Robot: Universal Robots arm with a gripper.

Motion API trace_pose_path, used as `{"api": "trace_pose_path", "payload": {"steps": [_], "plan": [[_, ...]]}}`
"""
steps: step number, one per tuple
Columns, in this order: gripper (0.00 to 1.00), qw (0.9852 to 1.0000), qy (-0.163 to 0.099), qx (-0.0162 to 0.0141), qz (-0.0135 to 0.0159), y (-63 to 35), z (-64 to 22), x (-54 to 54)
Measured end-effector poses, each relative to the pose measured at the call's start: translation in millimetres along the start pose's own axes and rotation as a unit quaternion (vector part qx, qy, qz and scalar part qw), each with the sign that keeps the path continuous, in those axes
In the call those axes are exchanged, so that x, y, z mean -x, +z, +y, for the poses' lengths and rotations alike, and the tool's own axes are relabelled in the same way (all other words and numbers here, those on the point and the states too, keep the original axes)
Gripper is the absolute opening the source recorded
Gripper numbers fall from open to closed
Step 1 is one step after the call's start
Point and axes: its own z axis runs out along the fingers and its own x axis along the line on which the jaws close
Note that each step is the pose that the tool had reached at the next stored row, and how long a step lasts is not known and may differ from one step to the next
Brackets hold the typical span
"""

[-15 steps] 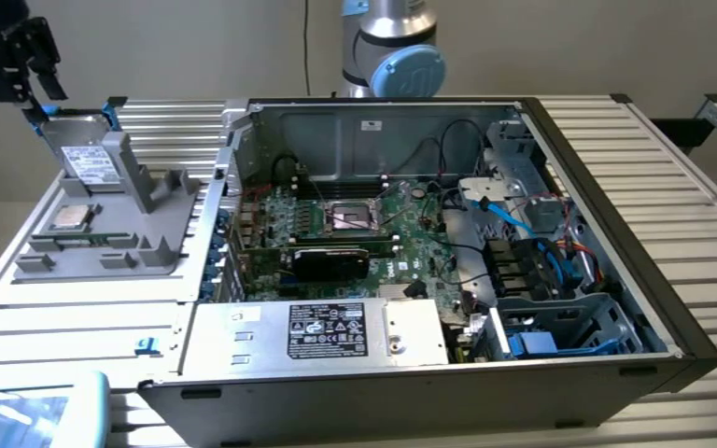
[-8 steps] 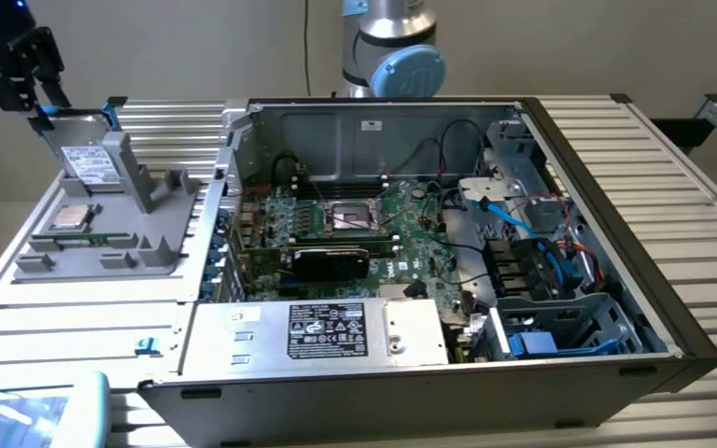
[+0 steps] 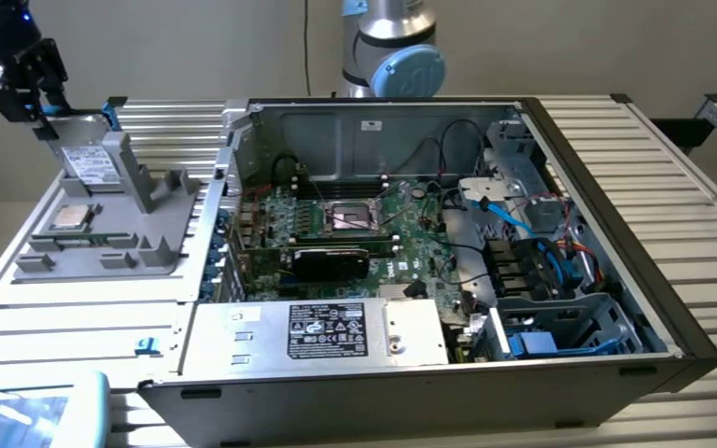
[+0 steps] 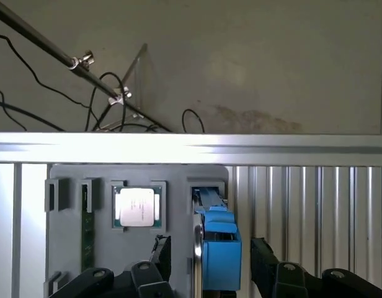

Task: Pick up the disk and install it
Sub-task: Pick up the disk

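Exterior view: grey moulded plastic holder [image 3: 147, 247] sits on the slatted metal table [image 3: 72, 317], w/ the open black PC tower case [image 3: 458, 406] just beside it on the exterior view's right. The disk [image 3: 87, 164], a flat silver-grey hard drive w/ white label in a blue plastic carrier frame, stands on edge in a slot at the holder's far end, leaning on a sloped grey rib [image 3: 134, 182]. Its long axis rises out of the holder at a slant. The blue-framed upper end points toward the black two-finger gripper [image 3: 29, 98]; the label face is turned to the exterior view's front, toward the camera. Gripper hangs above the holder's far corner, near the disk's top end, apart from it.

Wrist view: disk [image 4: 221, 254] seen edge-on, thin silver edge and blue frame side by side, long axis running away from the camera into the holder [image 4: 67, 248]. Gripper [image 4: 209, 248] is spread wide, one black finger [image 4: 161, 251] on each side of the disk w/ a gap on both sides, nothing gripped. A small square silver chip [image 4: 137, 207] lies flat in a holder pocket just beside the disk's slot. A green circuit strip [image 4: 87, 239] sits on edge in a slot one further along.

Ext. view also: big silver box [image 3: 333, 331] w/ black label inside the case, well apart from the holder. Arm's blue-capped joint [image 3: 409, 70] is behind the case.
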Motion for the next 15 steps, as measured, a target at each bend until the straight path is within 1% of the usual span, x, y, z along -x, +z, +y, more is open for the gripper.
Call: {"api": "trace_pose_path", "payload": {"steps": [6, 12, 15], "plan": [[0.63, 1.0000, -0.002, 0.0000, 0.0000, 10.6, -2.9, -0.2], [0.63, 1.0000, -0.002, 0.0000, 0.0001, 11.4, -2.9, 0.0], [0.63, 1.0000, -0.002, -0.0003, 0.0006, 12.6, -2.9, 0.9]]}}
